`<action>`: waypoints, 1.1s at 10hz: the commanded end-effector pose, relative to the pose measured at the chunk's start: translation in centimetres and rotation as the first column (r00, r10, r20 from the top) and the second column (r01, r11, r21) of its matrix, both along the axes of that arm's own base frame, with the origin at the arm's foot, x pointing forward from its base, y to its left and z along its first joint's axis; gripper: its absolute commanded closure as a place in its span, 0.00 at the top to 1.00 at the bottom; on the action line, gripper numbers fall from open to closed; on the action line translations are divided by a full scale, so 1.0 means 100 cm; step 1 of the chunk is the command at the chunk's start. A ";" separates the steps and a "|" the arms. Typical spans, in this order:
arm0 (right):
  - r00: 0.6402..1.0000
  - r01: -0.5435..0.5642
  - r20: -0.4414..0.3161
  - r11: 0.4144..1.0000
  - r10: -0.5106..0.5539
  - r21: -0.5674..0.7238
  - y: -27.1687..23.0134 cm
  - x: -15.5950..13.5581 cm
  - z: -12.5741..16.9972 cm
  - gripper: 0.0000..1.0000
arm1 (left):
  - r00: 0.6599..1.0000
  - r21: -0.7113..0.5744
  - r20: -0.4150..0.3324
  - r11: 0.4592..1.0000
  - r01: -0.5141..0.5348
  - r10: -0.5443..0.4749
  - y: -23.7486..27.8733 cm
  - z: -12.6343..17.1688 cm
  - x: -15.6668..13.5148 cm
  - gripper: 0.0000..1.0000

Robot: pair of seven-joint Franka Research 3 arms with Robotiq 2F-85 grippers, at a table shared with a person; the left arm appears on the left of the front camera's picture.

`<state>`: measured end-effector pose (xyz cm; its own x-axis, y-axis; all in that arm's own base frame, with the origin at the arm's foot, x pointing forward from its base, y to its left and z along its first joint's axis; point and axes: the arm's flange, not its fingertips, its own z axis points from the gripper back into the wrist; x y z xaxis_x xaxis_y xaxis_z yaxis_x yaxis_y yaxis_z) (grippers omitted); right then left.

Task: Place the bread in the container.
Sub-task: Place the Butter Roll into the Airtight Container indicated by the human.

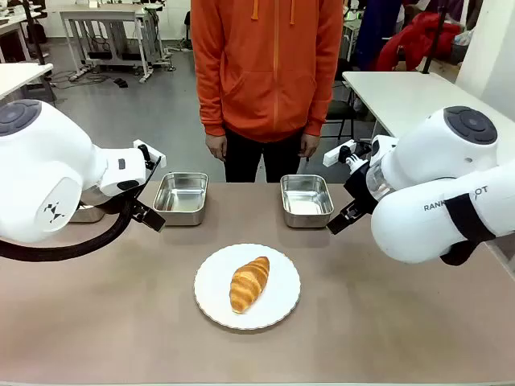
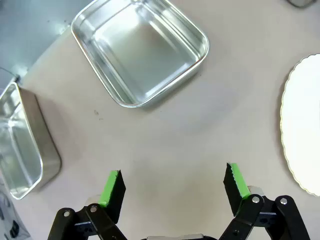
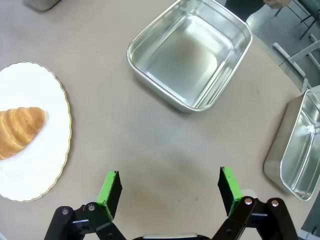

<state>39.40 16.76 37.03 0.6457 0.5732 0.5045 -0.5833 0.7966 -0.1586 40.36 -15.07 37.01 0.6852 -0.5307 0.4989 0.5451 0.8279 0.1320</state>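
The bread, a golden-brown croissant, lies on a round white plate at the table's middle front. Two shiny steel trays, one on the left and one on the right, sit empty toward the far edge. My left gripper hovers beside the left tray; in its wrist view the gripper is open over bare table, the tray ahead. My right gripper hangs by the right tray; its wrist view shows the gripper open, the tray ahead and the croissant off to the side.
A person in an orange hoodie stands at the far edge, hands down. A further tray lies outside the left one, and another outside the right one. The plate's rim edges the left wrist view.
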 end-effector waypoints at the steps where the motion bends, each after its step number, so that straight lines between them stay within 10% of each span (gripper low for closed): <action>1: 1.000 0.000 0.000 1.000 0.000 0.000 0.000 0.000 0.000 1.00 | 1.000 0.000 0.000 1.000 0.000 0.000 0.000 0.000 0.000 1.00; 11: 1.000 -0.029 0.012 0.999 0.028 0.024 -0.006 0.008 0.030 1.00 | 1.000 -0.041 0.023 0.999 0.003 -0.002 0.013 0.024 0.001 1.00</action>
<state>39.59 16.78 37.71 0.6390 0.5746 0.5114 -0.5847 0.7948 -0.1625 40.48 -14.90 37.60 0.6835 -0.5213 0.5110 0.5384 0.8327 0.1294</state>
